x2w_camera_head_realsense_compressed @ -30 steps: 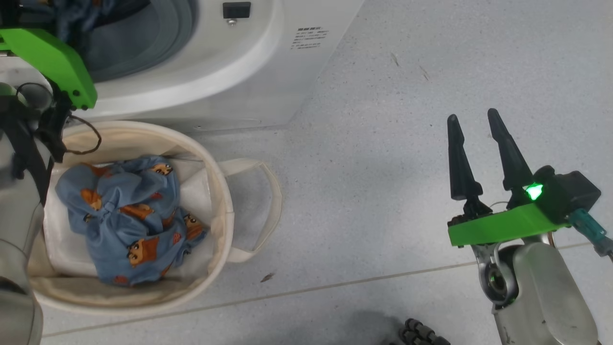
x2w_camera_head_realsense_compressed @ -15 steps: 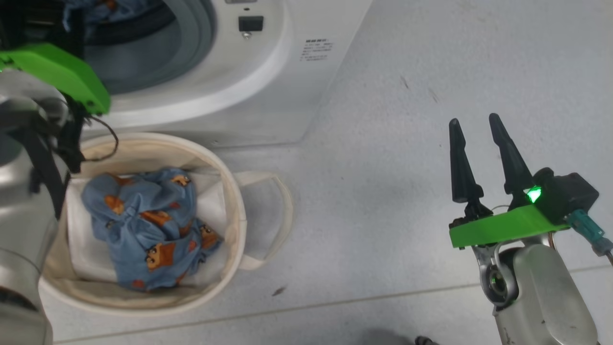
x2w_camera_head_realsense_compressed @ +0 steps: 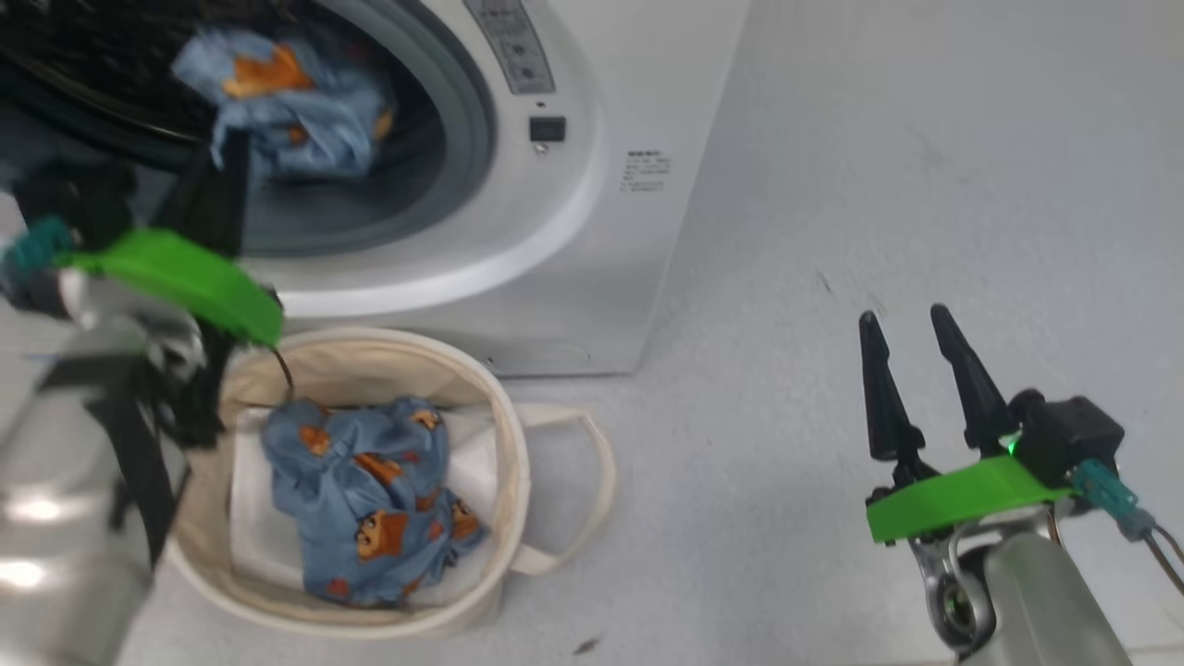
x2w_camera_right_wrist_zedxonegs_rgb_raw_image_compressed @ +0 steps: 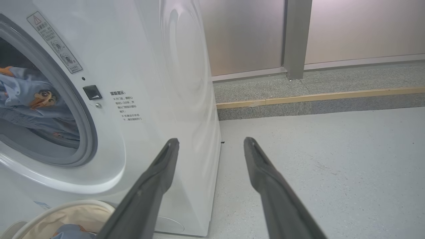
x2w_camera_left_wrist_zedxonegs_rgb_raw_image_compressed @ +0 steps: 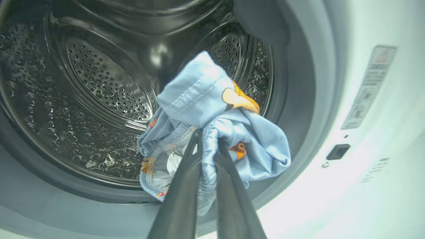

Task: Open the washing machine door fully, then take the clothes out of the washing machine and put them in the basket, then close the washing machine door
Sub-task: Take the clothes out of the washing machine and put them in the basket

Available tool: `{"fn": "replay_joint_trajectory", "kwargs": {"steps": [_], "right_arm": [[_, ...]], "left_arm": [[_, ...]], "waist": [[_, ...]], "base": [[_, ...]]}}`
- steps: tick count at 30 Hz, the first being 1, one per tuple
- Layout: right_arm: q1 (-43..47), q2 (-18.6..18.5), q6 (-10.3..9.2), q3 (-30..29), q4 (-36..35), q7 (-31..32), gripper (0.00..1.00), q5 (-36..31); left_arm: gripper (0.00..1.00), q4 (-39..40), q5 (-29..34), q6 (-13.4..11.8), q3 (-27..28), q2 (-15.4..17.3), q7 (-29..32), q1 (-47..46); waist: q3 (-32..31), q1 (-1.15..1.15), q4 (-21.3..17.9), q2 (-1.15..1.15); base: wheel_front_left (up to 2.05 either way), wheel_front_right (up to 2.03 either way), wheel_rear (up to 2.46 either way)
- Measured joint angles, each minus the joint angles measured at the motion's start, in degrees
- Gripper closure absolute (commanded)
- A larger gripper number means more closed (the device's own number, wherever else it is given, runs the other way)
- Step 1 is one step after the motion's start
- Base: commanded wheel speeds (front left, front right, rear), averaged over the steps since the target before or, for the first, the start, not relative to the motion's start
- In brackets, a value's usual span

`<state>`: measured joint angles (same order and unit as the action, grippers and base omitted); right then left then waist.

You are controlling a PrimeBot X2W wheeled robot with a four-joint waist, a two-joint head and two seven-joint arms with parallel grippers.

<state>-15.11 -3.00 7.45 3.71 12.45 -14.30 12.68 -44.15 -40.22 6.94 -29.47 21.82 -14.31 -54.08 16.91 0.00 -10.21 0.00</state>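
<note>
The clothes [x2w_camera_left_wrist_zedxonegs_rgb_raw_image_compressed: 252, 139] are showing pale blue, printed with orange and brown cartoon figures. The washer [x2w_camera_head_realsense_compressed: 592, 277] is gleaming white, its gasket [x2w_camera_right_wrist_zedxonegs_rgb_raw_image_compressed: 89, 144] grey and its drum [x2w_camera_left_wrist_zedxonegs_rgb_raw_image_compressed: 99, 89] perforated steel. The basket [x2w_camera_head_realsense_compressed: 509, 444] is looking cream, the floor [x2w_camera_head_realsense_compressed: 832, 185] speckled pale grey.

The left fingers [x2w_camera_left_wrist_zedxonegs_rgb_raw_image_compressed: 179, 199] hold clothes [x2w_camera_left_wrist_zedxonegs_rgb_raw_image_compressed: 206, 86] at the machine's [x2w_camera_head_realsense_compressed: 592, 231] porthole [x2w_camera_head_realsense_compressed: 462, 176], with the drum [x2w_camera_left_wrist_zedxonegs_rgb_raw_image_compressed: 99, 83] behind them. Below those fingers the basket [x2w_camera_head_realsense_compressed: 388, 356] sits on the floor [x2w_camera_head_realsense_compressed: 786, 231], just before the machine, with more clothes [x2w_camera_head_realsense_compressed: 370, 499] in it. The right fingers [x2w_camera_head_realsense_compressed: 883, 398] hang over floor, well right of both.
</note>
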Motion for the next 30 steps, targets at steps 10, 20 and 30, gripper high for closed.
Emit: {"fn": "replay_joint_trajectory", "kwargs": {"steps": [10,20,30], "right_arm": [[4.09,0.00,0.00,-0.03,1.40,0.00,0.00,0.53],[6.09,-0.01,0.00,0.41,2.11,0.00,0.00,0.62],[6.07,-0.13,0.00,0.96,2.22,0.00,0.00,1.02]], "left_arm": [[1.00,22.12,7.78,-4.26,10.73,-0.92,0.00,24.53],[1.00,40.41,10.35,-8.35,14.59,-1.81,-0.01,39.45],[1.00,32.40,8.53,-7.73,13.35,-2.82,0.94,42.35]], "waist": [[-7.65,0.00,3.65,0.00],[-11.18,0.00,5.29,0.00],[-10.75,0.00,3.85,0.00]], "base": [[0.00,0.00,0.00],[0.00,0.00,0.00],[0.00,0.00,0.00]]}}
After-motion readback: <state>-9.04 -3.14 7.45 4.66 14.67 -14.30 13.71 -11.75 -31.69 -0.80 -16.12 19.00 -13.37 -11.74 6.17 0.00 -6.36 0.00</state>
